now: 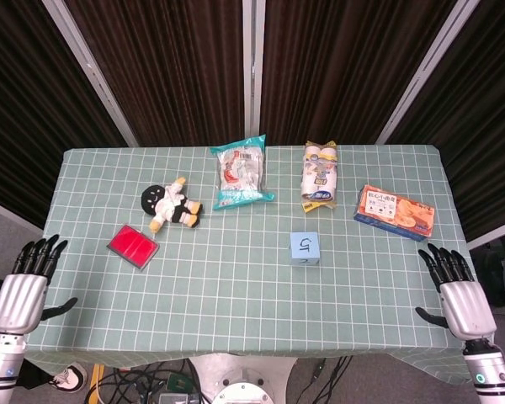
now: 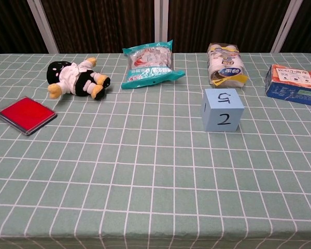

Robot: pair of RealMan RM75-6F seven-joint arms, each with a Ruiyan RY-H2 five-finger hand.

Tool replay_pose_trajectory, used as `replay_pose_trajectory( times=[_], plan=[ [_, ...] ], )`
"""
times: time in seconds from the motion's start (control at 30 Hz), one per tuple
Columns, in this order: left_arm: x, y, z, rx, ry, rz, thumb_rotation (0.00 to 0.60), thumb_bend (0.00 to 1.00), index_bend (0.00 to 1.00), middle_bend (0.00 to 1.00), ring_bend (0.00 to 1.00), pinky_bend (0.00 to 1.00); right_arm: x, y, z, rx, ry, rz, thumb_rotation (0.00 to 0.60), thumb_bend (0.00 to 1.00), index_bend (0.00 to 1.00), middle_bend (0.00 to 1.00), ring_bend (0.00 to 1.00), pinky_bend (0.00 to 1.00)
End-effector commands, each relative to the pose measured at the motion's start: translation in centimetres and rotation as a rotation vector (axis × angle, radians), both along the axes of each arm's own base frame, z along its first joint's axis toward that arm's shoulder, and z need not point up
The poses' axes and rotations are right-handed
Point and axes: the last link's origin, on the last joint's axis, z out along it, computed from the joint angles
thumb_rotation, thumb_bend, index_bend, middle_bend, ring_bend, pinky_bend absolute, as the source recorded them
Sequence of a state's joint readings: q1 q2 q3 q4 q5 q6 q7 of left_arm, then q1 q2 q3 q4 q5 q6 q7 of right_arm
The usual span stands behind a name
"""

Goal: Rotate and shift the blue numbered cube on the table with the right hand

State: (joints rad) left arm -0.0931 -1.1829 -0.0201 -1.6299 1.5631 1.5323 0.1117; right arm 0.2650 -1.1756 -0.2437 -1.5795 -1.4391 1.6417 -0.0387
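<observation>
The blue numbered cube (image 1: 305, 248) (image 2: 222, 109) stands alone on the checked green table (image 1: 236, 295), right of centre, with 5 on its top face and 2 on the face toward me. My right hand (image 1: 459, 296) hangs off the table's right front corner, fingers spread and holding nothing, well away from the cube. My left hand (image 1: 25, 286) sits beyond the table's left front edge, fingers apart and empty. Neither hand appears in the chest view.
A black-and-white plush doll (image 1: 171, 204) and a red flat pad (image 1: 133, 246) lie at the left. A teal snack bag (image 1: 241, 173), a yellow-white packet (image 1: 319, 175) and an orange-blue box (image 1: 394, 211) line the back and right.
</observation>
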Motion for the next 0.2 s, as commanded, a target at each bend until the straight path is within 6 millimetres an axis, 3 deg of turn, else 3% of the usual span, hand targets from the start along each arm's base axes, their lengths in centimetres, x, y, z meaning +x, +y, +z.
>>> replay_pose_trajectory(
  times=[0.03,0.2],
  plan=[
    [-0.28,-0.05,0.24,0.007,0.002,0.004,0.600,0.00,0.04,0.00,0.00,0.00,-0.03,0.27,-0.41,0.003,-0.002,-0.002,0.600,0.00,0.00,0.00,0.00,0.00],
    [-0.73,-0.10,0.31,0.006,-0.002,0.016,0.600,0.00,0.04,0.00,0.00,0.00,0.17,0.41,-0.55,-0.006,0.000,0.006,0.600,0.00,0.00,0.00,0.00,0.00]
  ],
)
